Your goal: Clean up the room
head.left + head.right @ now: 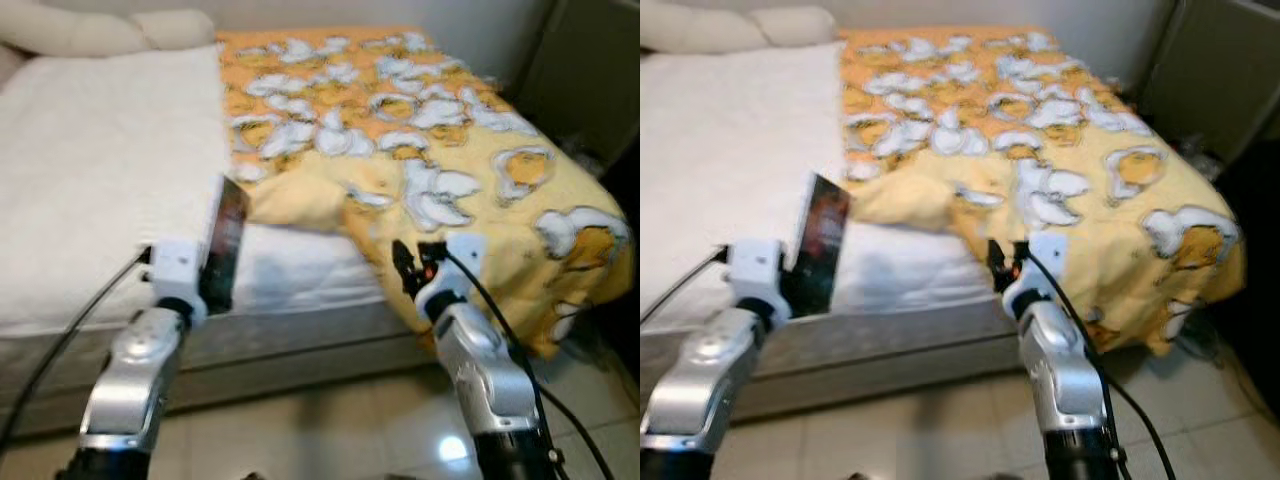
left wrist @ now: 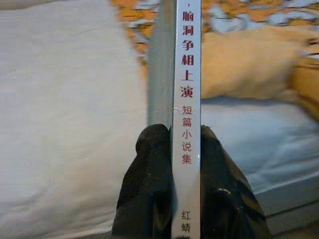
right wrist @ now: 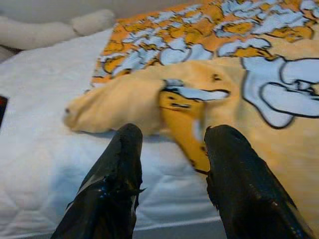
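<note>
My left gripper (image 2: 185,149): clamped on an upright book (image 1: 226,243) at the bed's (image 1: 100,180) edge.
Book cover: dark, blurred; spine's lower end cut off.
My right gripper (image 3: 172,159): fingers apart, empty, before the yellow blanket (image 1: 450,150).

White-sheeted bed (image 1: 90,180) on glossy tiled floor (image 1: 330,430), pale wall (image 1: 470,20) behind

Both silver arms reach forward from the bottom of the head views, the left arm's wrist at about the same height as the right's. The left gripper (image 1: 215,275) has its two black fingers (image 2: 149,189) pressed together around a thin book (image 2: 185,99). The right gripper (image 3: 172,174) holds its fingers spread apart.
</note>
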You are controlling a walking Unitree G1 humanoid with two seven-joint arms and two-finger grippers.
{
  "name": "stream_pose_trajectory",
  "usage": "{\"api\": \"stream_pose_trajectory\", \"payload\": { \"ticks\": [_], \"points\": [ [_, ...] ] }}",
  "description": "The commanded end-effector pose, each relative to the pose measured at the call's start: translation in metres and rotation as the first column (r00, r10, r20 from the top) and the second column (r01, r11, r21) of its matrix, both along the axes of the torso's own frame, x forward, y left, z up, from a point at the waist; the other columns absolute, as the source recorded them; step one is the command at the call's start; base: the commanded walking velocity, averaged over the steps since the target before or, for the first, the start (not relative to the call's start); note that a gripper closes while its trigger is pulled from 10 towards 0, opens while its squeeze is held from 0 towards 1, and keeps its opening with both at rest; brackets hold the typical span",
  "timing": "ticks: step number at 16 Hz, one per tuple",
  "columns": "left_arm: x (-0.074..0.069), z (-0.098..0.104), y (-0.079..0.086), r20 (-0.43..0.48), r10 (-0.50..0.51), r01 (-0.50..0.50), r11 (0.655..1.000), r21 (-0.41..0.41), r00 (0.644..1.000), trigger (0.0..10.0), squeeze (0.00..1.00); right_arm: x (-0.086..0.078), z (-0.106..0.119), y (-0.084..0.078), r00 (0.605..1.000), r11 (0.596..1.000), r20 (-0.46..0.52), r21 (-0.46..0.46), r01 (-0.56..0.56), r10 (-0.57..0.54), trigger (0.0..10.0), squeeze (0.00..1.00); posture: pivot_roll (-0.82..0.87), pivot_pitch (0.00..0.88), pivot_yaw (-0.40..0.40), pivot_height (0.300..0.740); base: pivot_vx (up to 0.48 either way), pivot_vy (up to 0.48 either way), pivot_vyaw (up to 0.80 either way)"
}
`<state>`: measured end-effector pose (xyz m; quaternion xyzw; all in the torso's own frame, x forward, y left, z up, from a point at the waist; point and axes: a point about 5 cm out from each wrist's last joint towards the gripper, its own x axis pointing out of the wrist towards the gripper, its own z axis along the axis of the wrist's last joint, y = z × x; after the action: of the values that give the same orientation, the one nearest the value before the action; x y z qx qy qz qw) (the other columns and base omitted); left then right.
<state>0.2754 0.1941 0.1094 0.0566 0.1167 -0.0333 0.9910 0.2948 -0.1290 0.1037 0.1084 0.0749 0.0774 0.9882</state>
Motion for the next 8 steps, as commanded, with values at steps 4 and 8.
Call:
{"api": "stream_pose_trajectory", "payload": {
  "ticks": [4,8],
  "points": [
    [0.0035,0.0105,-0.0111,0.056,-0.041,0.042,0.999,-0.005,0.998,10.0,0.00,-0.0006,-0.0002,-0.0112,0.999,0.999,0.002,-0.019,0.034,-0.034,10.0,0.00,-0.07,0.000,0.019,0.740,0.000,0.480,0.00],
    [0.0035,0.0105,-0.0111,0.056,-0.041,0.042,0.999,-0.005,0.998,10.0,0.00,-0.0006,-0.0002,-0.0112,0.999,0.999,0.002,-0.019,0.034,-0.034,10.0,0.00,-0.07,0.000,0.019,0.740,0.000,0.480,0.00]
  ]
}}
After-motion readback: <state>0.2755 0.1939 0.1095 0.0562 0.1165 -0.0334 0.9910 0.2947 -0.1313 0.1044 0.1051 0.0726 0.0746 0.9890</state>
